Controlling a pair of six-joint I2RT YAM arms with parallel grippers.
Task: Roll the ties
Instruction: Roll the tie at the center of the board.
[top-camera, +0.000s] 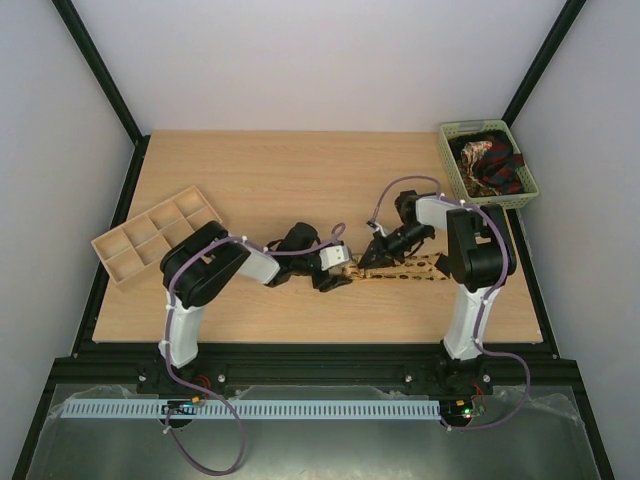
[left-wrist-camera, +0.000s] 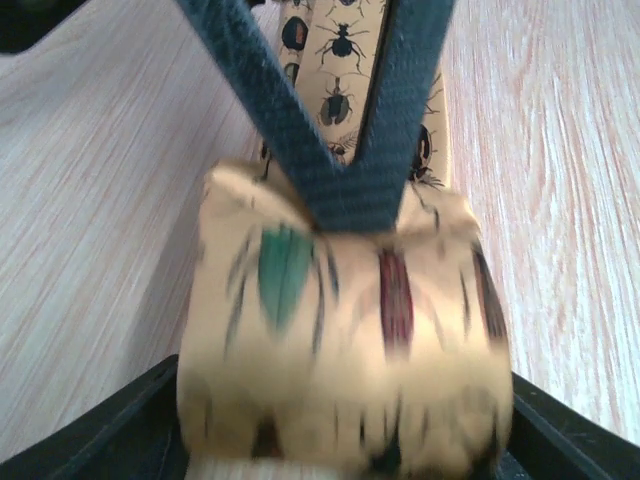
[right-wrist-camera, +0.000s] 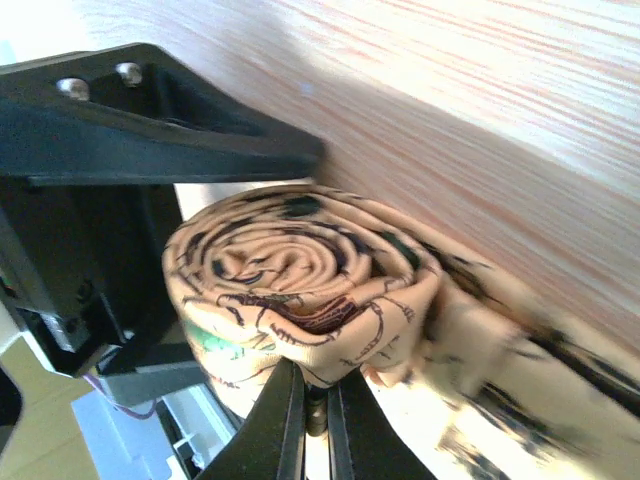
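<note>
Partly coiled tie (top-camera: 405, 268) lies on the bench (top-camera: 300, 170), right of centre. The right gripper (top-camera: 373, 255) fingers clench its coil; the left gripper (top-camera: 338, 272) grasps it too. Wind tight turns, edges aligned.

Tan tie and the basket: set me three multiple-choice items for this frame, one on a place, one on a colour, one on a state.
1. Where does the basket sit?
A. far right corner
B. near left corner
C. centre

2. The tie is:
A. plain red
B. tan with insect prints
C. blue-striped

3. The tie is:
A. flat throughout
B. rolled up entirely
C. rolled at one end, the rest flat

Answers:
1 A: the top view shows it at the far right corner.
2 B: the left wrist view shows beetles printed on tan cloth.
3 C: the right wrist view shows a spiral, and in the top view a flat length trails from it.
</note>
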